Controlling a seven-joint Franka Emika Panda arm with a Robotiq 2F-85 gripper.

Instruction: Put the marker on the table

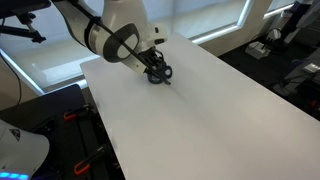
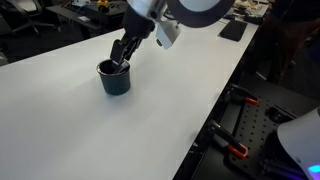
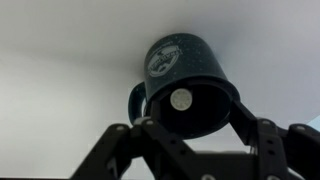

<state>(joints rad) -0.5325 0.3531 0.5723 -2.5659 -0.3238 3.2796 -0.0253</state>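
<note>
Nearest in the wrist view, the gripper [image 3: 190,150] is seen with its fingers [image 3: 120,150] spread wide and nothing held between them. Just beyond, the dark mug [image 3: 182,85] is seen standing on the white table [image 3: 60,90]. A pale round end inside the mug is taken to be the marker [image 3: 180,99], stood upright. The marker is judged light, stiff and smooth, so it is best gripped at its upper end. A round emblem [image 3: 165,58] is printed on the mug, but no writing can be read.
</note>
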